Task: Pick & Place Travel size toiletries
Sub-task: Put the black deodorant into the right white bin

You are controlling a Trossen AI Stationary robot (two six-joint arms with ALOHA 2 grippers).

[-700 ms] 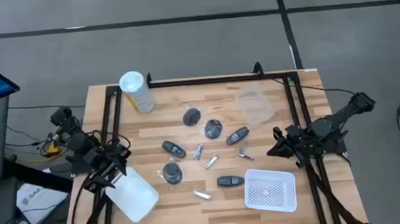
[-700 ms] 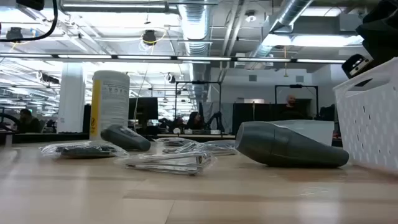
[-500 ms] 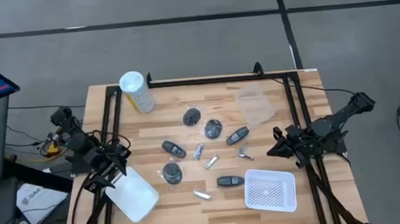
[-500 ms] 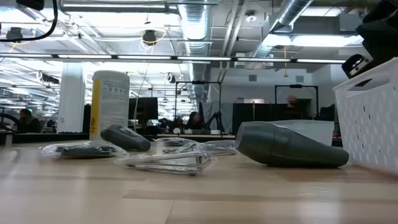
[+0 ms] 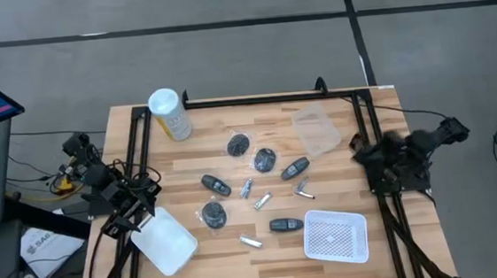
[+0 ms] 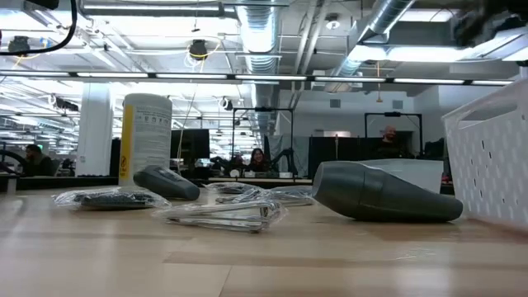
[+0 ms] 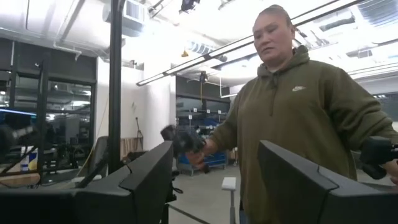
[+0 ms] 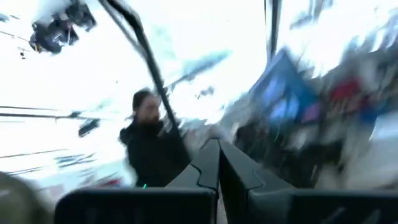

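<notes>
You're eyeing light, slick, bagged toiletries [image 5: 257, 184] lying mid-table, at 9 o'clock from your right gripper [image 5: 362, 152], fingers pressed together on nothing, so pinch a capsule [image 5: 296, 167] across its narrow middle, left gripper [image 5: 122, 227] partly open.

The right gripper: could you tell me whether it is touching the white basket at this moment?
Apart. The high view shows the right gripper at the table's right edge near the clear container, with bare wood between it and the white basket.
</notes>
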